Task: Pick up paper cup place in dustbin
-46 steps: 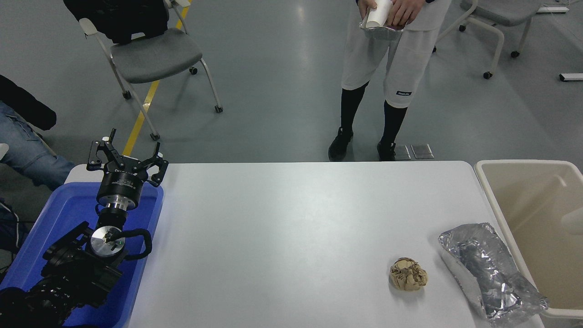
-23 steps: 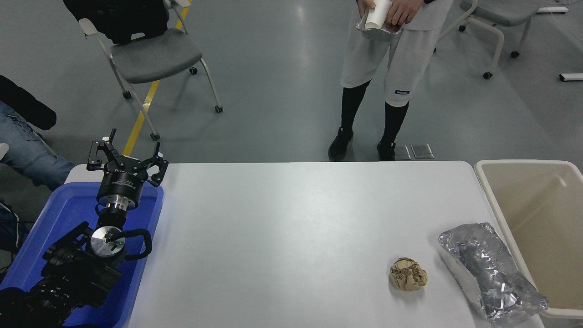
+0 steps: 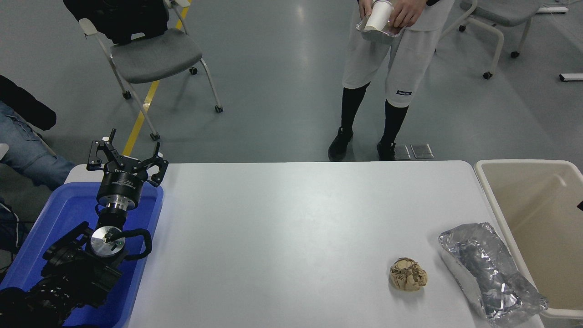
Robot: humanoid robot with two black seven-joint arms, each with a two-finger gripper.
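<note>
Beyond the far edge of the white desk (image 3: 296, 228), a person in pale shorts (image 3: 391, 59) stands on the grey floor, holding the small white tapered paper cup (image 3: 378, 16) in both hands, tipped on its side against a second crinkled silver foil piece (image 3: 375, 34). That cup is well apart from the desk and from both arms. At the desk's right end stands the large beige rectangular plastic dustbin (image 3: 510, 218), its thick pale rim just beside the desk edge; a small dark shape shows at the picture's right border over its interior, too little to tell what it is. On the desk near the bin lie a crinkled silver foil tray (image 3: 489, 273), reaching to the bin's rim, and, to its left, a crumpled brown paper ball (image 3: 408, 274). Over the blue rectangular plastic tray (image 3: 145, 228) at the desk's left end, the black left arm is parked, its left claw (image 3: 125, 155) spread wide and empty, fingers pointing away from the camera. Farther back stands a grey chair (image 3: 155, 52) with dark cloth on its back.
</note>
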